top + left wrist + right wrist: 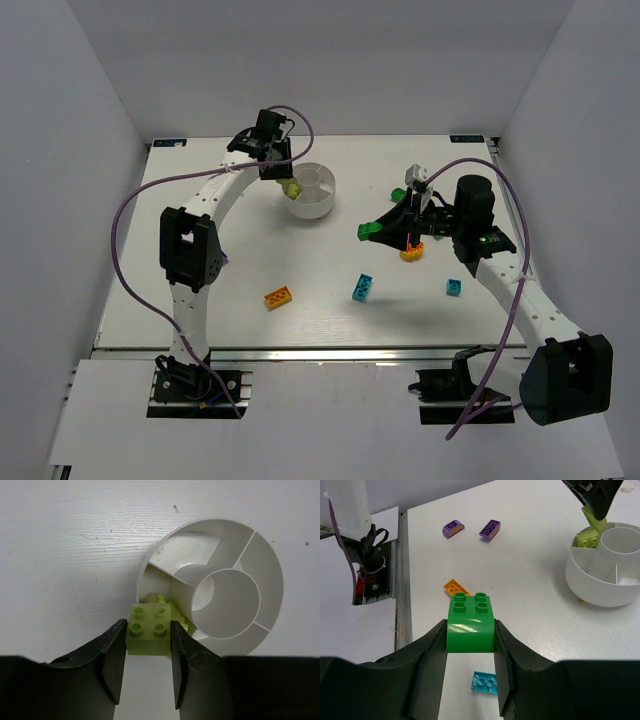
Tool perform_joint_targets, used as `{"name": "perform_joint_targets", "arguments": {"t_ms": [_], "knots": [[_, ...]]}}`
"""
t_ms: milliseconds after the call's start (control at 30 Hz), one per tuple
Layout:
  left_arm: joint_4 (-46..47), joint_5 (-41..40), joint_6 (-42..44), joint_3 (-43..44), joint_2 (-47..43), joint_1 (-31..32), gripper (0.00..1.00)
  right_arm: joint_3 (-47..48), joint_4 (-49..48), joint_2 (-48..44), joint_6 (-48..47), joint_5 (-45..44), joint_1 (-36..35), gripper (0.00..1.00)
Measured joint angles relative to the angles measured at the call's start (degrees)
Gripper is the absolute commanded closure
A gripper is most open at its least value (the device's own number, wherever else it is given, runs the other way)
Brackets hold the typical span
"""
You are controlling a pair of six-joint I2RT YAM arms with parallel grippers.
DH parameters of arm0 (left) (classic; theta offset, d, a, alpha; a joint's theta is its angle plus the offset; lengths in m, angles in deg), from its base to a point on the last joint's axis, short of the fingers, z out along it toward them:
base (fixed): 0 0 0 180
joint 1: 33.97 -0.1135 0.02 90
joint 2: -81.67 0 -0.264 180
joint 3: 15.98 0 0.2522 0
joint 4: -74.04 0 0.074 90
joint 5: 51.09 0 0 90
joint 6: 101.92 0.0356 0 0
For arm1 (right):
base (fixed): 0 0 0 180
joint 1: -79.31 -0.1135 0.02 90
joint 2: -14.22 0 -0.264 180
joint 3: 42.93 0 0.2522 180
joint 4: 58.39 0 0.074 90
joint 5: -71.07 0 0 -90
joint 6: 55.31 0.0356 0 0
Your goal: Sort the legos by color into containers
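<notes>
Left wrist view: a lime brick (148, 640) is pinched between the jaws of the left gripper (148, 625), at the near rim of the bowl (272, 580), over the wedge just ahead where other lime pieces (160, 599) lie; the step in hand is judged to be the drop, for which the jaws need only be spread. A green brick (470, 635) is clamped in the right gripper (470, 626), clear above the worktop (530, 555); the bowl is well ahead and to its right; a separate wedge would have to be reached next.
</notes>
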Motion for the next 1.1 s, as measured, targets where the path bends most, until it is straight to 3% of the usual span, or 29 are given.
{"name": "perform_joint_targets", "arguments": {"t_ms": [567,700,867,900,1100], "knots": [[-1.62,2.36,0.07,2.91,1.42,-0.09,1.0,-0.76,-0.15,0.02,0.02,0.61,0.37,1.0],[-1.9,2.49,0.13,3.5,2.58,-0.09,0.78,-0.76,-0.2,0.02,0.02,0.7,0.37,1.0],[-2.51,2.51,0.15,3.5,3.78,-0.09,0.61,-0.76,-0.22,0.02,0.04,1.16,0.44,1.0],[-2.51,2.51,0.15,3.5,3.87,-0.09,0.53,-0.76,-0.22,0.02,0.07,1.31,0.48,1.0],[-2.64,2.45,0.42,3.5,3.93,-0.09,0.34,-0.76,-0.33,0.02,0.09,1.51,0.66,1.0]]}}
